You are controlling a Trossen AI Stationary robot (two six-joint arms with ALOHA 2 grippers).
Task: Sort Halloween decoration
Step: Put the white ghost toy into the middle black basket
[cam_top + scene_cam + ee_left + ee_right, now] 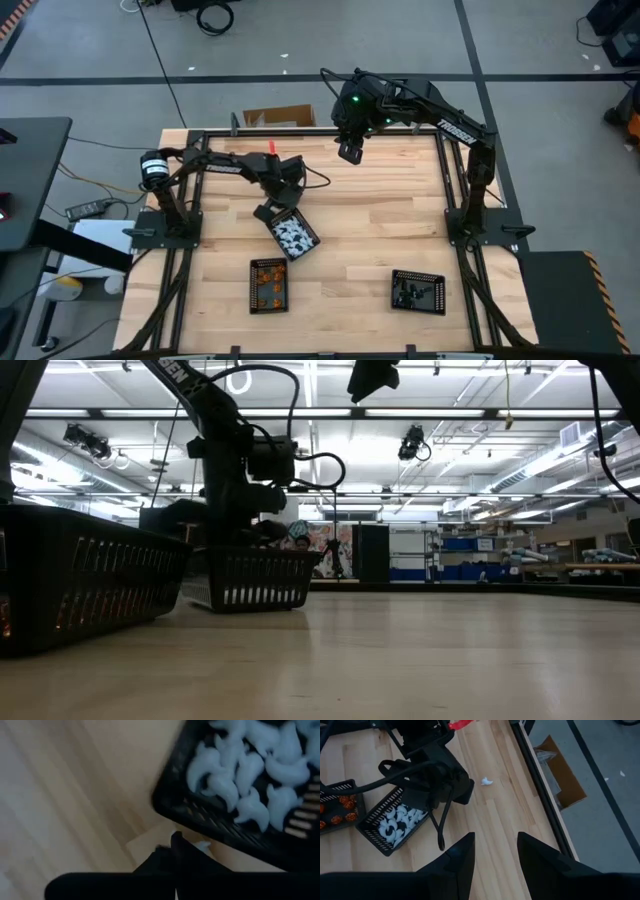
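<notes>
Three black trays stand on the table. The one with white pieces (293, 235) sits turned at an angle; the white pieces (240, 775) pile up inside it. Nearer are the tray of orange pieces (268, 285) and the tray of black pieces (418, 290). One white piece (486, 781) lies alone on the far part of the table. My left gripper (268, 212) is low at the white tray's far-left corner, fingers together. My right gripper (495, 840) hangs open high over the far part of the table (350, 150). My left gripper (176, 840) has its fingers closed, just short of the white tray's rim (200, 820). A small white bit (202, 846) shows right beside the fingertips, seemingly pinched at their ends. The fingers themselves hide how it sits.
A cardboard box (275, 118) stands on the floor beyond the far edge. Bare wood (400, 220) spreads across the table's middle and right. A black frame rail (445, 180) borders the table. In the low view the nearest tray (80, 580) stands close on the left.
</notes>
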